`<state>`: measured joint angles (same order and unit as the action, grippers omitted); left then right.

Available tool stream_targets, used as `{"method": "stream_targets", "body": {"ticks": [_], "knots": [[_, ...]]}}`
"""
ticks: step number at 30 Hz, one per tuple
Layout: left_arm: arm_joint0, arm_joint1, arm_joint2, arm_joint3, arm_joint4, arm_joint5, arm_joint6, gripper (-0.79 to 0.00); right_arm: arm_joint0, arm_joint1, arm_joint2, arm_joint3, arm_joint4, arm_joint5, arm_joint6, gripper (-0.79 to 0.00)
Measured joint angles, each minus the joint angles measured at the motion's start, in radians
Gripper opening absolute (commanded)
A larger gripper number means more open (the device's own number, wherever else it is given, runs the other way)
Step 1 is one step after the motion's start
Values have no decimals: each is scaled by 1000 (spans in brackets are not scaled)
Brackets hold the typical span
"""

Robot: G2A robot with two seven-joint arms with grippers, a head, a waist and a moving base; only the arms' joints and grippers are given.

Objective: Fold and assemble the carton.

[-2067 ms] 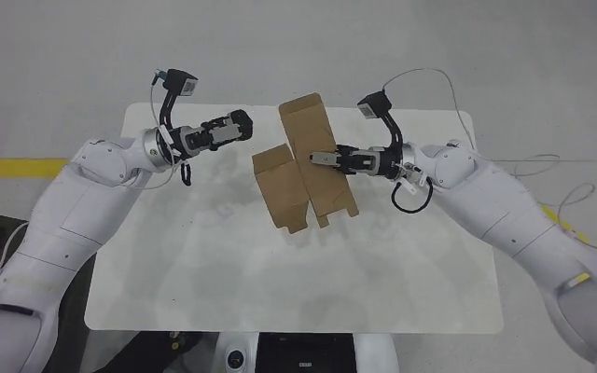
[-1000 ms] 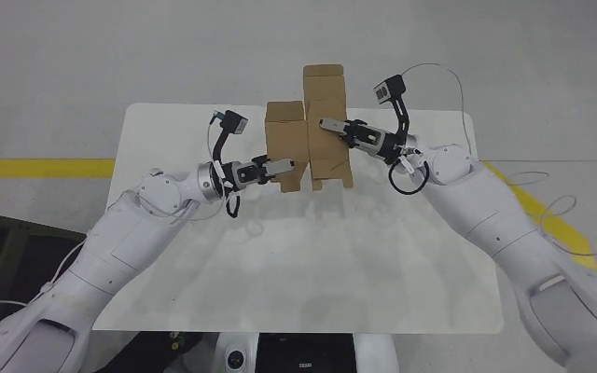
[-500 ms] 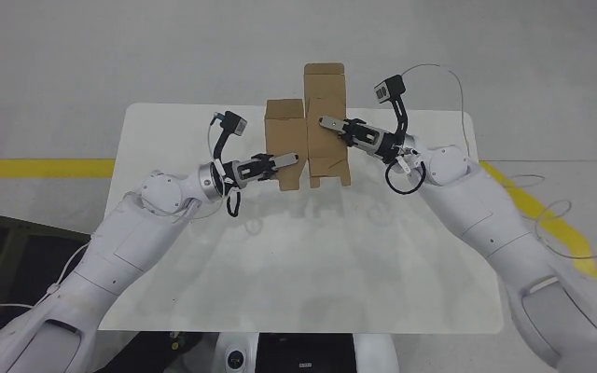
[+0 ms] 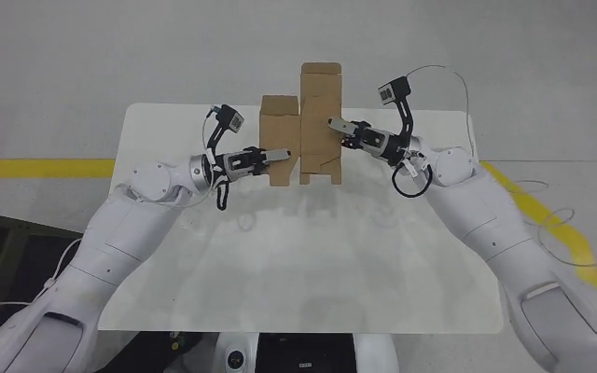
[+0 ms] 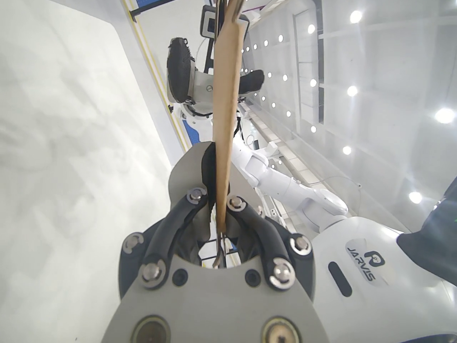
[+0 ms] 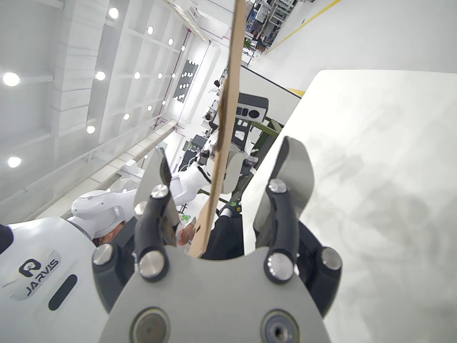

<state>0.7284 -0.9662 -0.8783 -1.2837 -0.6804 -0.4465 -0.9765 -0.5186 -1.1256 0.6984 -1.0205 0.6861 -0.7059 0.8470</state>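
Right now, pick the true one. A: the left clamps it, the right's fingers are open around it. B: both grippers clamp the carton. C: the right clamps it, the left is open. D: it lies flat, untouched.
A: the left gripper pinches the carton edge; the right gripper has its fingers apart, cardboard between them with gaps.

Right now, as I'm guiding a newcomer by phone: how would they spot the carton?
Find the white table, then look above the middle of its far side. The carton is the flat cardboard held up there, the left gripper shut on its shorter panel: the only brown thing.
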Motion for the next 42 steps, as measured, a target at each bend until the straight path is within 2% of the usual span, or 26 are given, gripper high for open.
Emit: {"method": "stream_targets", "body": {"ticks": [5,9,18,27,34,42], "knots": [[-53,4,-22,61,30,64,-152,-785,-4,11,33,-16,-67,68,32,0],[-79,9,-42,98,32,80,-275,-785,-6,20,56,-21,-114,137,61,0],[-75,25,-54,129,67,138,-537,-785,-16,28,88,-22,-180,188,139,0],[-50,44,-24,75,49,162,-559,-785,-5,6,67,21,-178,169,242,0],[-69,65,28,45,26,162,-559,-785,-2,-18,57,70,-79,103,357,0],[-105,71,87,50,0,162,-559,-785,7,-31,31,44,-53,159,426,0]]}}
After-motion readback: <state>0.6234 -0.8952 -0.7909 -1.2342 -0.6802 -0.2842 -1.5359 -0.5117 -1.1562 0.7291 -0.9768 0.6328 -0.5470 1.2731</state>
